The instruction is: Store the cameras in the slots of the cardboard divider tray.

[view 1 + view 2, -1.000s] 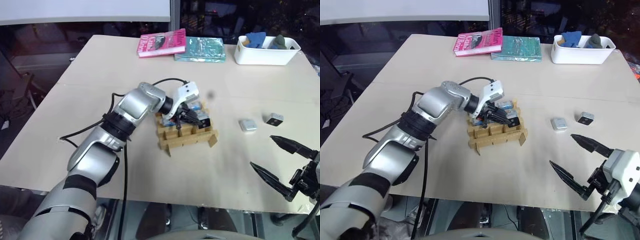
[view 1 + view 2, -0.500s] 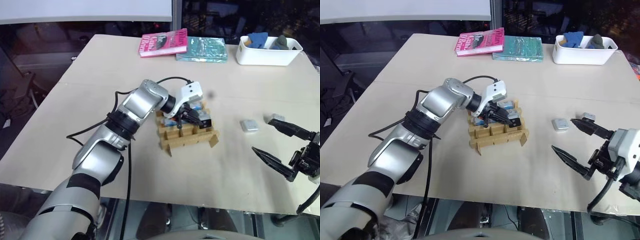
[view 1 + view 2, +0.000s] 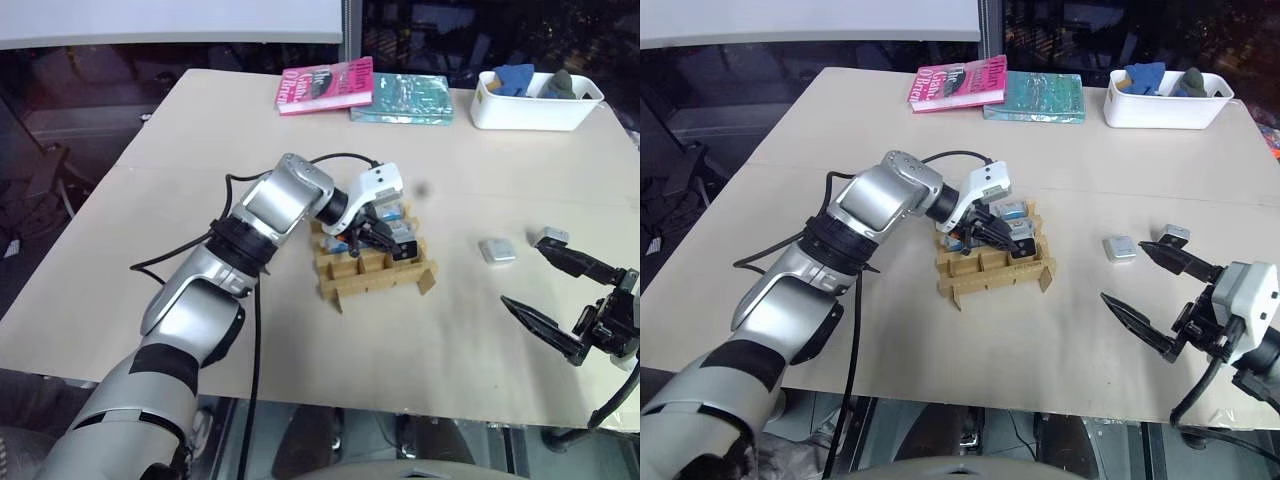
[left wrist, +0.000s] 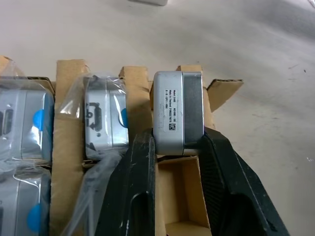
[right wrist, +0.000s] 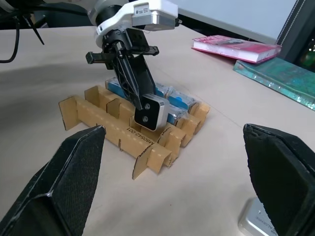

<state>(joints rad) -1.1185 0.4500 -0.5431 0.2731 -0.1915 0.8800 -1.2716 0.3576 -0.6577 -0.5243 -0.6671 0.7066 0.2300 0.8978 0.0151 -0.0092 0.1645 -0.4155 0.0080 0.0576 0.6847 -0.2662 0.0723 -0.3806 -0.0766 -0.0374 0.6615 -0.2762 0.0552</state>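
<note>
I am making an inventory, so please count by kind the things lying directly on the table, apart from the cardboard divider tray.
Books: 2
Loose cameras: 2
White bin: 1
Total: 5

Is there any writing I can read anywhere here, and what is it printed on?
"M80542-001": printed on the front strip of the cardboard tray, as best it reads.
Pink book: large cover lettering, too blurred to read.
Teal book: no legible text.
Label on the camera in the left gripper: small print, too small to read.
Sticker on the left wrist housing: too small to read.
</note>
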